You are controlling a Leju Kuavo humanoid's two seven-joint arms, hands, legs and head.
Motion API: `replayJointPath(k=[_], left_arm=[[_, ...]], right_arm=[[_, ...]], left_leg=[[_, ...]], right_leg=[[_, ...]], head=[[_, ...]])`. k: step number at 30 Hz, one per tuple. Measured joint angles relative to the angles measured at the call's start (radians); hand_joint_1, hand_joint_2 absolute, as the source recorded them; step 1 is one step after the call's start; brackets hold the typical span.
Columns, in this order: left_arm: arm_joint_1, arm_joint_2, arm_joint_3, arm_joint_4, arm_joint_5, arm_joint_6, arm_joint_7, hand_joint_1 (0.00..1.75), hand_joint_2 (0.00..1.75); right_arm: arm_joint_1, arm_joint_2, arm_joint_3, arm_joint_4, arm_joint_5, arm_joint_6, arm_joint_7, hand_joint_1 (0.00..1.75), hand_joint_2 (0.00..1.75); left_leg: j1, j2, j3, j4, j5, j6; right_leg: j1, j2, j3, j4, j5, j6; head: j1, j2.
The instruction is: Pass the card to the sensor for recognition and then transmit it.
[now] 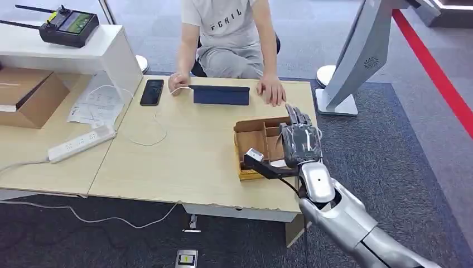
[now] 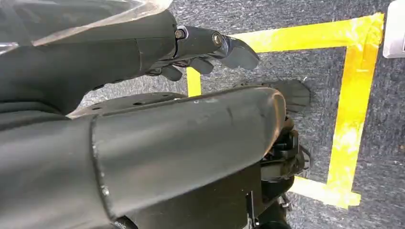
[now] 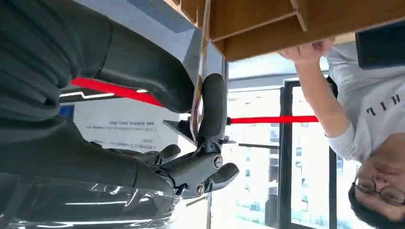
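card (image 3: pixel 198 81) — thin, edge-on | right robot hand (image 3: pixel 191 143) — pinching it

You have even, bright light on the desk (image 1: pixel 184 151); the windows (image 3: pixel 258 157) glare, blown out; close robot parts blur.

The thin card (image 3: pixel 199 71) stands edge-on, pinched in the right hand (image 1: pixel 301 142) above the cardboard box (image 1: pixel 257 139) near the tabletop's right edge. The dark flat tablet (image 1: pixel 221 95) lies at the far edge.
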Motion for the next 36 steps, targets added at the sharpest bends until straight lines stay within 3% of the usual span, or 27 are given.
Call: replayJointPath(k=[16,25,36], left_arm=[[-0.037,-0.006,-0.007,0.000,-0.047,-0.012,0.017,0.00,0.00],[-0.037,-0.007,-0.007,0.000,-0.049,-0.010,0.007,0.00,0.00],[-0.036,-0.007,-0.007,0.000,-0.063,-0.014,0.015,0.00,0.00]], right_arm=[[-0.205,0.100,0.046,0.070,0.064,0.127,-0.001,1.75,1.75],[-0.278,0.151,0.084,0.179,0.074,0.142,0.013,1.75,1.75],[-0.332,0.177,0.108,0.292,0.086,0.184,0.050,1.75,1.75]], left_leg=[[0.000,0.000,0.000,0.000,0.000,0.000],[0.000,0.000,0.000,0.000,0.000,0.000],[0.000,0.000,0.000,0.000,0.000,0.000]], right_leg=[[0.000,0.000,0.000,0.001,0.000,0.000],[0.000,0.000,0.000,0.001,0.000,0.000],[0.000,0.000,0.000,0.001,0.000,0.000]], head=[[0.000,0.000],[0.000,0.000],[0.000,0.000]])
